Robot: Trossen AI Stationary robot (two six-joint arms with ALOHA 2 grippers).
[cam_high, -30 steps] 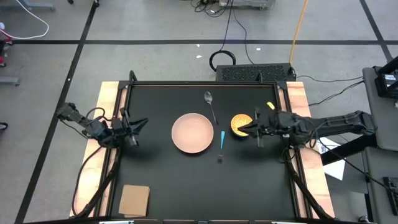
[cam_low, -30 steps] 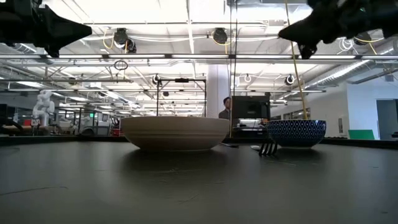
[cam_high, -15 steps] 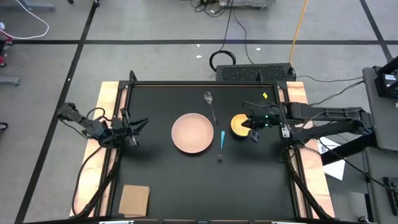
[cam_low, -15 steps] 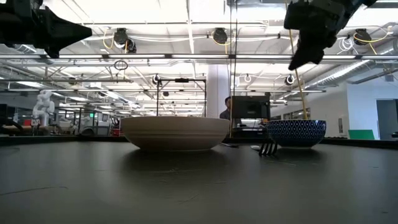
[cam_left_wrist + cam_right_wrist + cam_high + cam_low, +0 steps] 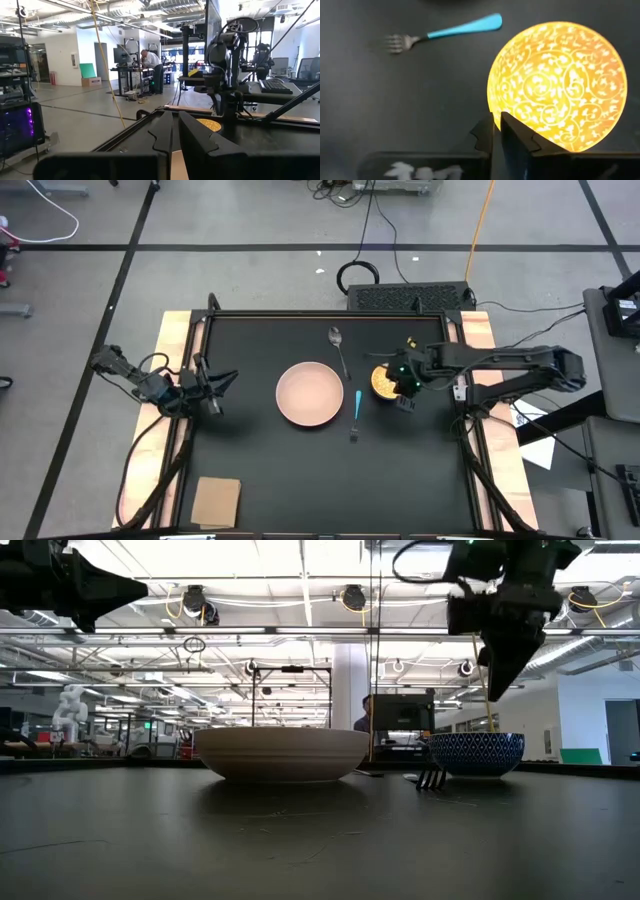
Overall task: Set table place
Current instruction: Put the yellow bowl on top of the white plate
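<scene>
i have the right gripper (image 5: 404, 392) poised above the near rim of the yellow dish (image 5: 386, 381), pointing down at it; its fingers (image 5: 517, 137) stand almost together with only a thin slit between them and carry nothing. the dish sits on the black table (image 5: 260, 460) to the right of the pink plate (image 5: 310, 394), with the blue-handled fork (image 5: 356, 407) between them and the spoon (image 5: 338, 346) beyond the plate. i judge the dish to be the step in hand. the next move calls for wider jaws, then a descent astride the rim. the left gripper (image 5: 222, 380) waits at the left edge, near closed and empty.
</scene>
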